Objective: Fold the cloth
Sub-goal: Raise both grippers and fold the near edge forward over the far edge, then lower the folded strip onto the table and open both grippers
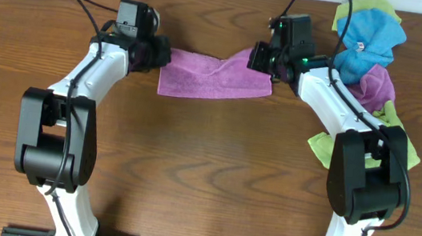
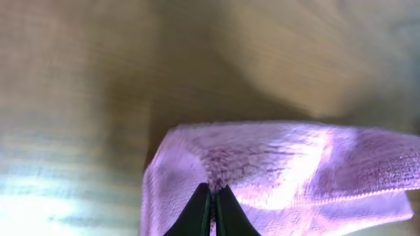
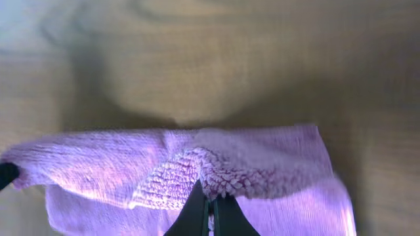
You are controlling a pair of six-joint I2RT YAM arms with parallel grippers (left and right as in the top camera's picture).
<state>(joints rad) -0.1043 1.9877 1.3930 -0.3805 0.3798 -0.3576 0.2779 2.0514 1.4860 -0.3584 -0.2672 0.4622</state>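
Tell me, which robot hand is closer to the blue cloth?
Right. The right gripper holds the purple cloth at the end nearer the blue cloth; the left gripper holds its far end.

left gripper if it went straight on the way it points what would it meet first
The left gripper is shut on the cloth, so that comes first. Beyond, probably the right gripper, though depth is unclear.
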